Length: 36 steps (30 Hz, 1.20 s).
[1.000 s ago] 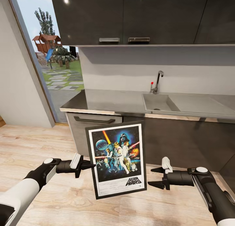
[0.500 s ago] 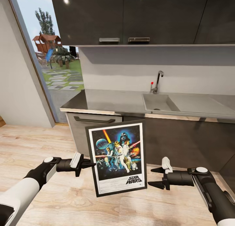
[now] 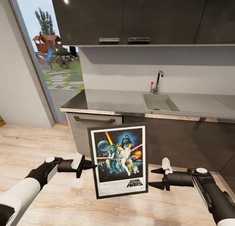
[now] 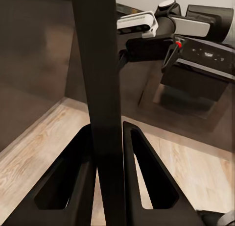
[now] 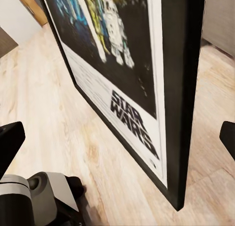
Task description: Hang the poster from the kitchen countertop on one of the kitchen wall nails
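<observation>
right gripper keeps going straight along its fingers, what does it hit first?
Most likely the poster: the right gripper, fingers spread, points at its right edge, and the right wrist view shows that frame edge between the fingertips. Past it, the left gripper.

I am seeing the poster [image 3: 119, 160] hanging upright in mid-air, slightly tilted, well off the tabletop [image 3: 111, 102] and nearer to me. My left gripper [image 3: 92, 166] is pinching its left black frame edge. Its white border, colourful figures and black "STAR WARS" title are facing me. The grey tabletop is stretching across behind it.
</observation>
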Motion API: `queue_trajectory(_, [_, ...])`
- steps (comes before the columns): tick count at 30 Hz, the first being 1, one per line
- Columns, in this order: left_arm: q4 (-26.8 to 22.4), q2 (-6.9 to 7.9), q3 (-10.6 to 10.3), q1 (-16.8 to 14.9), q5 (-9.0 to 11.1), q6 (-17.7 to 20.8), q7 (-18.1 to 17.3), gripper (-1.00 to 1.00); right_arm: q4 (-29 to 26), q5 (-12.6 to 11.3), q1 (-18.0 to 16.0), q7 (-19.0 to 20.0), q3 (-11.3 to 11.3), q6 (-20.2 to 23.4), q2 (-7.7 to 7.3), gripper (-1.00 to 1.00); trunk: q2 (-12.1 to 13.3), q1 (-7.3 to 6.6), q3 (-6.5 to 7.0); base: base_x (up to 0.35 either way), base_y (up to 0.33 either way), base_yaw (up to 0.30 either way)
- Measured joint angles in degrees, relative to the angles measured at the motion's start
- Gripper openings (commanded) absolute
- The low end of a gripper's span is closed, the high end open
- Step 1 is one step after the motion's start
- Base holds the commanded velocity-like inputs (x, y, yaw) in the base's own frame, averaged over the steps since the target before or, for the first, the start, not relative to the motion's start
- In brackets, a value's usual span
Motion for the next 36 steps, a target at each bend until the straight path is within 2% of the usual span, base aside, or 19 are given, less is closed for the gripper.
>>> queue_trajectory(4, [0.00,-0.01,-0.33,0.00,0.01,0.00,0.00,-1.00,0.29,0.00,-0.04,-0.06,0.00,-0.21,-0.03,1.00,0.00,0.00,0.00,0.000,0.000,0.000])
queue_trajectory(8, [0.00,-0.04,-0.43,0.00,0.01,0.00,0.00,-1.00,1.95,0.02,-0.35,-0.07,-0.05,-3.07,0.02,1.00,0.00,0.00,0.00,0.000,0.000,0.000])
queue_trajectory(11, [0.00,-0.05,-0.44,0.00,0.01,0.00,0.00,-1.00,3.31,0.02,-1.17,-0.07,-0.02,-3.65,0.02,1.00,0.00,0.00,0.00,0.000,0.000,0.000])
queue_trajectory(15, [0.00,-0.03,-0.45,0.00,0.01,0.00,0.00,-1.00,5.56,-0.01,-2.15,-0.07,0.01,-4.09,0.02,1.00,0.00,0.00,0.00,0.000,0.000,0.000])
queue_trajectory(27, [0.00,-0.06,-0.45,0.00,0.01,0.00,0.00,-1.00,6.34,-0.09,-2.56,-0.07,-0.06,-4.23,0.02,1.00,0.00,0.00,0.00,0.000,0.000,0.000])
queue_trajectory(36, [-0.02,-0.06,-0.47,0.00,0.01,0.06,0.00,-1.00,8.40,-0.08,-2.84,-0.06,-0.01,-9.35,0.16,1.00,0.00,0.00,0.00,0.000,0.000,0.000])
